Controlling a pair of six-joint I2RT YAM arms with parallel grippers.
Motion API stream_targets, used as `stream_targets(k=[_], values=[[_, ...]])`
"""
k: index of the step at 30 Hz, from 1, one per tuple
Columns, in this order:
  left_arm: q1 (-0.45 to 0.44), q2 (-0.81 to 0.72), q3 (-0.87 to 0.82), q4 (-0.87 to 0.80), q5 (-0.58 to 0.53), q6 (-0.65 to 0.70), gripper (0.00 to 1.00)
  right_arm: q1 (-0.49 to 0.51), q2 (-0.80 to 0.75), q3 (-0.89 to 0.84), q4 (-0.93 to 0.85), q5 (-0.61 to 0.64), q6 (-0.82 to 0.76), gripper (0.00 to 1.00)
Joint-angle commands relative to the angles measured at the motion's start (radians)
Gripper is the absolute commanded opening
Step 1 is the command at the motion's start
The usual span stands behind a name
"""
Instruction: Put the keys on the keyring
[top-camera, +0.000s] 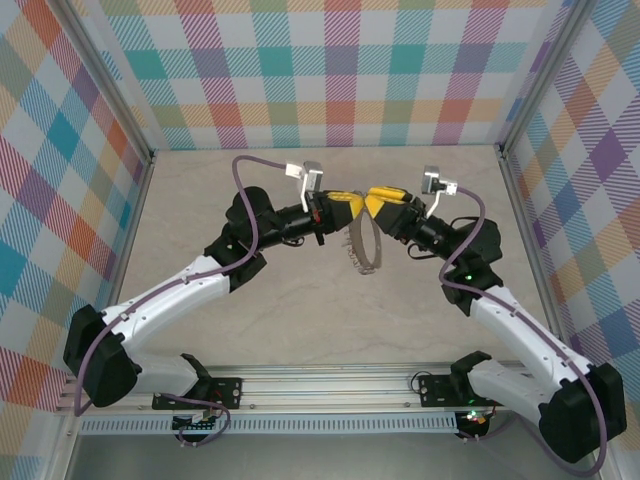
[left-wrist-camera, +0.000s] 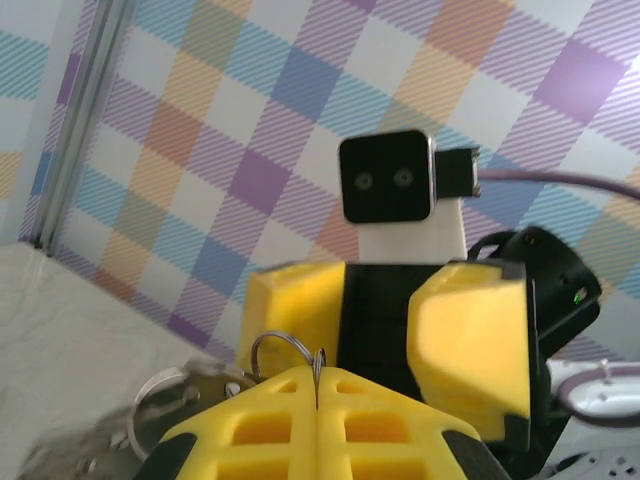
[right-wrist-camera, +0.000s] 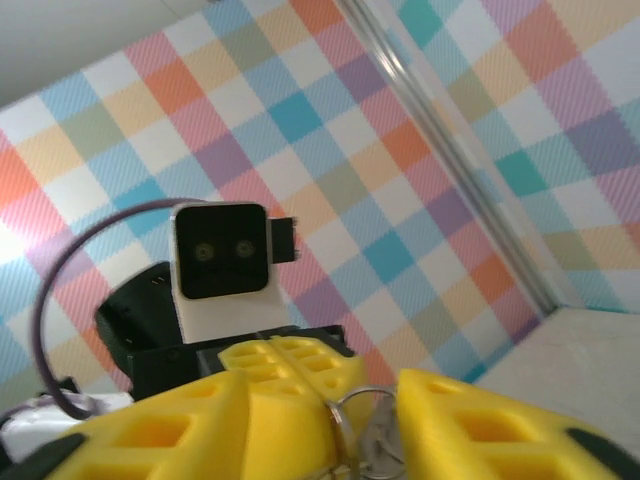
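Left hand (left-wrist-camera: 318, 378): yellow fingers pressed together, pinching a thin silver wire loop (left-wrist-camera: 283, 348).
Right hand (right-wrist-camera: 365, 405): narrow gap; cannot tell its grip.
Large silvery beaded metal keyring (top-camera: 354, 252): hangs below both hands.

Bright, even light from overhead. Shadows on the table (top-camera: 330, 320) faint, soft. Top view sharp. My wrist views softer; my left hand (left-wrist-camera: 317, 390) blurs near the lens.
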Motion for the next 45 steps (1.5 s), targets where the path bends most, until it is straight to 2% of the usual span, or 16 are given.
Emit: stream_targets(k=[1, 7, 11, 16, 23, 35, 45], values=[[0.000, -0.064, 0.053, -0.095, 0.017, 0.107, 0.00, -0.040, -0.106, 0.038, -0.231, -0.017, -0.053, 0.49], [0.019, -0.082, 0.110, -0.280, 0.111, 0.206, 0.00, -0.083, -0.246, 0.083, -0.566, -0.095, -0.174, 0.52], [0.030, -0.078, 0.159, -0.382, 0.176, 0.253, 0.00, -0.085, -0.260, 0.130, -0.686, -0.189, -0.239, 0.54], [0.034, -0.071, 0.191, -0.430, 0.211, 0.266, 0.00, -0.085, -0.220, 0.153, -0.661, -0.320, -0.209, 0.52], [0.035, -0.042, 0.211, -0.439, 0.273, 0.246, 0.00, -0.085, -0.184, 0.141, -0.588, -0.372, -0.152, 0.47], [0.036, -0.002, 0.235, -0.441, 0.307, 0.236, 0.00, -0.074, -0.155, 0.111, -0.488, -0.380, -0.082, 0.40], [0.035, 0.017, 0.243, -0.435, 0.319, 0.232, 0.00, -0.059, -0.129, 0.105, -0.470, -0.367, -0.084, 0.38]])
